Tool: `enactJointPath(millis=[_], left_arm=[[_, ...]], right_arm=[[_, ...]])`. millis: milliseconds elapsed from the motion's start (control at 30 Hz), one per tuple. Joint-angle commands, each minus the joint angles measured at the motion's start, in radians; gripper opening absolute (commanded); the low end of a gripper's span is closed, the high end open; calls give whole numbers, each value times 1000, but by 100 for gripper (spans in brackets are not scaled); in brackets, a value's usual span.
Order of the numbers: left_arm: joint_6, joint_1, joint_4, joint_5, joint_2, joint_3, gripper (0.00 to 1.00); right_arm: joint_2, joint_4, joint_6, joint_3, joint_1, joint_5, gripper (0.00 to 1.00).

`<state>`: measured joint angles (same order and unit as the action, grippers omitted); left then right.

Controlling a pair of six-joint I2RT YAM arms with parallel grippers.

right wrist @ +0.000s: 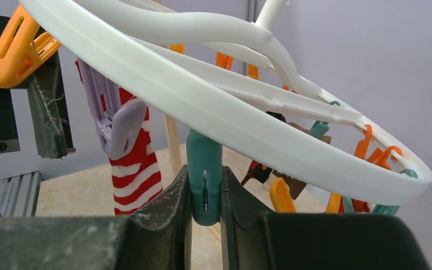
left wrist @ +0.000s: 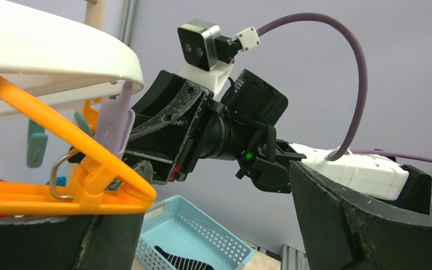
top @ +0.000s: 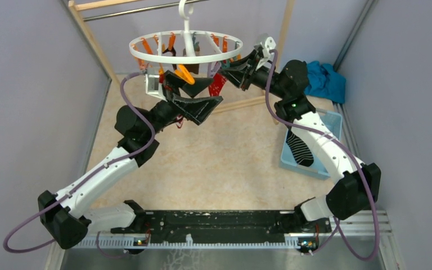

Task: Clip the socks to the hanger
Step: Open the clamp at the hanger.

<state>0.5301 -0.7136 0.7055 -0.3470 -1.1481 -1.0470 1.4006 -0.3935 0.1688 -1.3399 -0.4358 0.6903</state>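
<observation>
Round white plastic hanger [right wrist: 163,84] at 12 o'clock; right gripper [right wrist: 204,194] clamped on its smooth teal clip [right wrist: 204,163]; left gripper [top: 215,90] fingers spread apart, glossy orange clip [left wrist: 90,180] just beside.

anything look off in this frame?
Nothing spilled or broken. Two oddities: the right gripper pinches a teal clip on the hanger, yet the left gripper is open with no sock; a black striped sock lies in the blue basket. Also, the finger pads look scuffed and chipped.
</observation>
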Motion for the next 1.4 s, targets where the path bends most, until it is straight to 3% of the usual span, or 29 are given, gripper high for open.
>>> enactJointPath(millis=[0, 100, 400, 667, 833, 967, 1133, 1367], left_arm=[[-64, -4, -44, 59, 70, 30, 96], [-94, -4, -77, 88, 113, 88, 96], [-73, -13, -73, -112, 165, 238, 98], [-317, -145, -4, -163, 87, 165, 98], [-527, -179, 36, -46, 25, 120, 98], [-666, -179, 152, 146, -17, 134, 98], [-720, -178, 271, 310, -93, 104, 98], [-733, -178, 390, 428, -214, 30, 98]], right_arm=[[-46, -22, -1, -17, 2, 4, 0], [-43, -28, -1, -13, 2, 5, 0], [-24, -37, 5, -14, 2, 5, 0], [-2, -39, 0, -11, -11, -1, 0], [5, -38, -2, -5, -11, -2, 0], [4, -37, -7, 6, -11, -2, 0], [9, -50, -9, 33, -12, -5, 0], [15, -77, 3, 74, -22, 10, 0]])
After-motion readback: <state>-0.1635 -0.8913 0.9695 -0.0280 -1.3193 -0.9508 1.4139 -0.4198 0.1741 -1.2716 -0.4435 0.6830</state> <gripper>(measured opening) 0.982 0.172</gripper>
